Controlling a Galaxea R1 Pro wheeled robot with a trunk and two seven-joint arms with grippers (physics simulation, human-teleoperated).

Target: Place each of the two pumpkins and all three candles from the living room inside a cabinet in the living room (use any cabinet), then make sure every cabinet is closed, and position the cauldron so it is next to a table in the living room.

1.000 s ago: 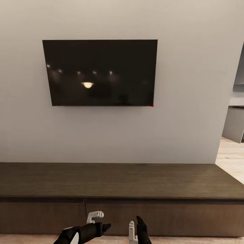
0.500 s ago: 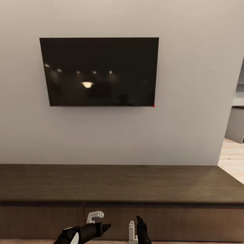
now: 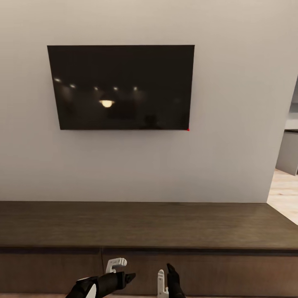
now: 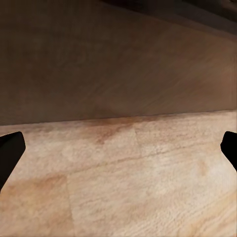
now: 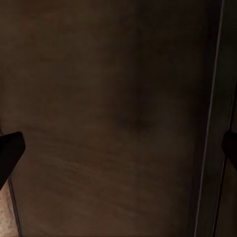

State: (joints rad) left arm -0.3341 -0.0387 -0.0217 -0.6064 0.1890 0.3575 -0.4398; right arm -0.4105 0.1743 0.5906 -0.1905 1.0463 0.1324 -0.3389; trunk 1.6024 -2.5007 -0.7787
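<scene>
The cabinet [image 3: 149, 223] is a long, low dark-brown unit under a wall TV, and its visible drawer fronts sit flush and shut. My left gripper [image 3: 121, 271] hangs open low in front of it, reaching across the seam between two fronts. In the left wrist view the left gripper [image 4: 118, 148] frames the cabinet's base [image 4: 98, 59] and the wood floor [image 4: 128, 187]. My right gripper [image 3: 166, 281] is open too, close to a drawer front [image 5: 108, 123] with nothing between the fingers [image 5: 10, 153]. Pumpkins, candles, cauldron and table are out of view.
A black TV [image 3: 121, 87] hangs on the grey wall [image 3: 231, 124] above the cabinet. Past the wall's right end, light wood floor [image 3: 283, 192] leads into another room with a grey unit [image 3: 288, 153].
The head view has crept slightly closer to the wall, so the TV looks a little larger. Both grippers hold the same pose.
</scene>
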